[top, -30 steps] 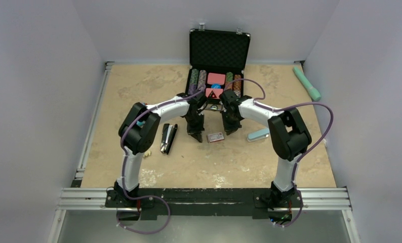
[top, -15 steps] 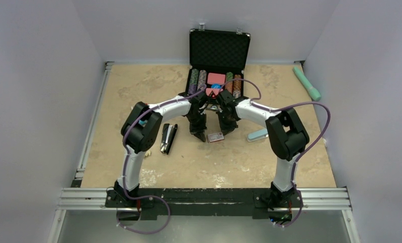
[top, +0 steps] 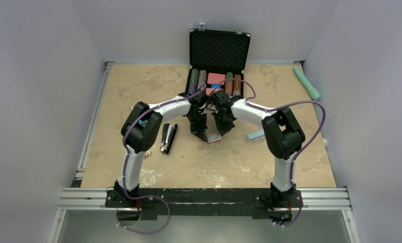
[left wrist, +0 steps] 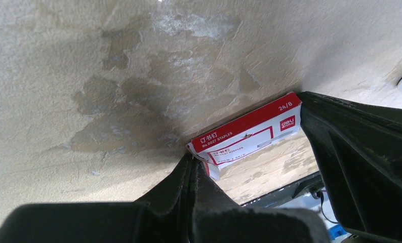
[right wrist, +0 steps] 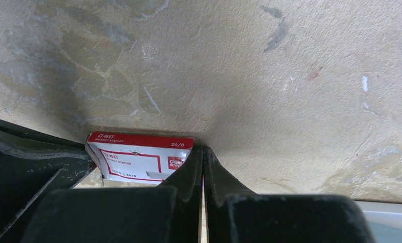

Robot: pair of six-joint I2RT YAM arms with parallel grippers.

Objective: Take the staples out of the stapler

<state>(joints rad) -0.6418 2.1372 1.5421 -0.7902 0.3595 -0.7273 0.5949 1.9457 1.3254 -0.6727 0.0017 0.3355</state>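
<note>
A black stapler [top: 168, 137] lies on the table left of my left gripper, and a pale teal stapler [top: 258, 134] lies to the right of my right gripper. The staples are out of view. Between the two grippers sits a small red-and-white staple box [top: 215, 137] [left wrist: 249, 132] [right wrist: 138, 154]. My left gripper [top: 200, 135] [left wrist: 194, 162] is shut, its tips touching the box's left corner. On the box's other end presses my right gripper [top: 224, 132] [right wrist: 203, 152], also shut with nothing held.
An open black case [top: 219, 50] of poker chips stands at the back centre. A teal bar [top: 306, 82] lies at the back right by the wall. A small cream lump [top: 147, 153] rests near the black stapler.
My right gripper has swung left up to the staple box. The left gripper has shifted slightly right toward it. Both stayed shut.
</note>
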